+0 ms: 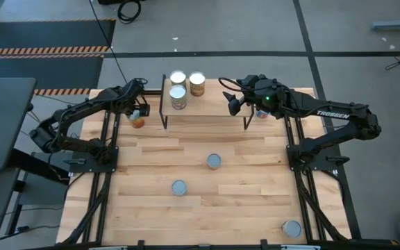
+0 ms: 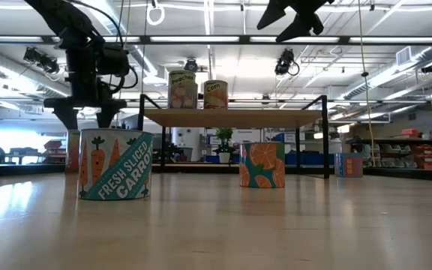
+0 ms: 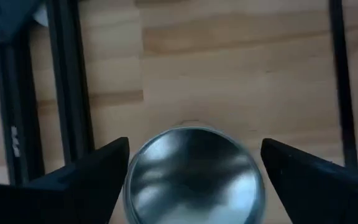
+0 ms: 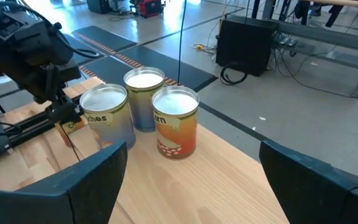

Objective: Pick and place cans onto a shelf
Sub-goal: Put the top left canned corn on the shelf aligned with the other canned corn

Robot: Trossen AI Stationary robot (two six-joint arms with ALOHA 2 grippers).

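1. I am seeing the left hand [image 3: 191, 180] hovering spread wide over a can [image 3: 194, 174] on the desk [image 1: 242, 201], beside the shelf's [image 1: 214, 104] left end; its fingers are flanking the can, not gripping.
2. The right hand [image 4: 191, 186] is hanging released above the shelf's right part, holding nothing.
3. Three cans [image 1: 186, 87] are standing clustered on the shelf's left part.
4. Three more cans [image 1: 214, 161] are sitting scattered on the desk nearer me.

Both arms reach forward, left gripper [image 1: 139, 111] and right gripper [image 1: 236, 104] each spread wide, holding nothing.
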